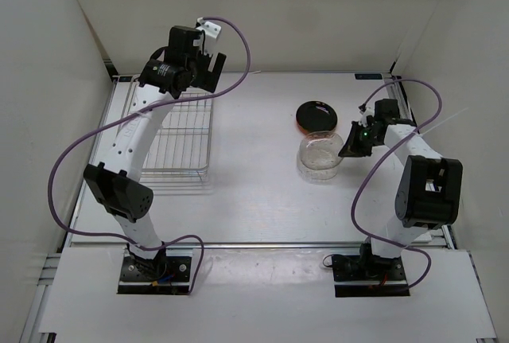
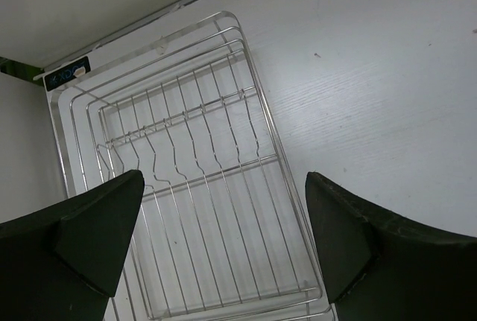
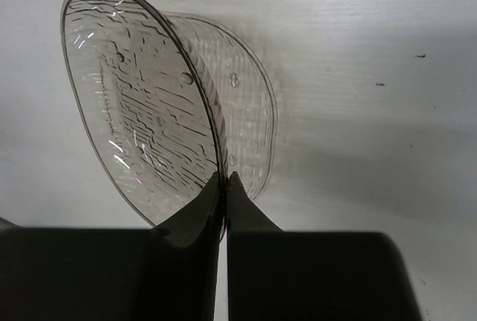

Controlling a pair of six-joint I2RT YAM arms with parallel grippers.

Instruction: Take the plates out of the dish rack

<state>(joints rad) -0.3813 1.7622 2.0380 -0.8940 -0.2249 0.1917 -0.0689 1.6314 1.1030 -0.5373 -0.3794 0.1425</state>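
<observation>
The silver wire dish rack sits at the left of the table and shows no plates in it; it also shows in the left wrist view. My left gripper is open and empty, high above the rack's far end. My right gripper is shut on the rim of the clear textured plate, right of centre. In the right wrist view the fingers pinch the rim of the clear plate. The glossy black plate lies just behind it, with an orange rim showing beneath. The lime green plate is hidden.
White walls close in the table at the back, left and right. The purple cables loop beside each arm. The right arm's elbow stands near the table's right edge.
</observation>
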